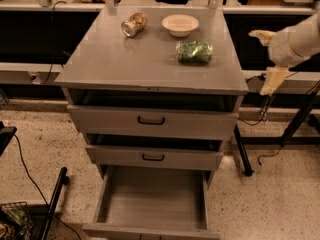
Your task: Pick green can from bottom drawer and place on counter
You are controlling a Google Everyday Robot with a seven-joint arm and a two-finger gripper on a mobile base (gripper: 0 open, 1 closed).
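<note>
The green can [194,51] lies on its side on the counter [125,66], near a white bowl [180,25]. Its label is green with pale marks, but no words can be read. The gripper [266,58] hangs past the counter's right edge, well apart from the green can. Its 2 fingers [270,80] are spread wide and hold nothing. The bottom drawer [150,201] is pulled out.

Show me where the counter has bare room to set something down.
The counter is bare across its front half and left side, in front of the tan can and left of the green can. The back right is crowded: bowl and green can sit close. The gripper, open, hangs beyond the counter's right edge.
</note>
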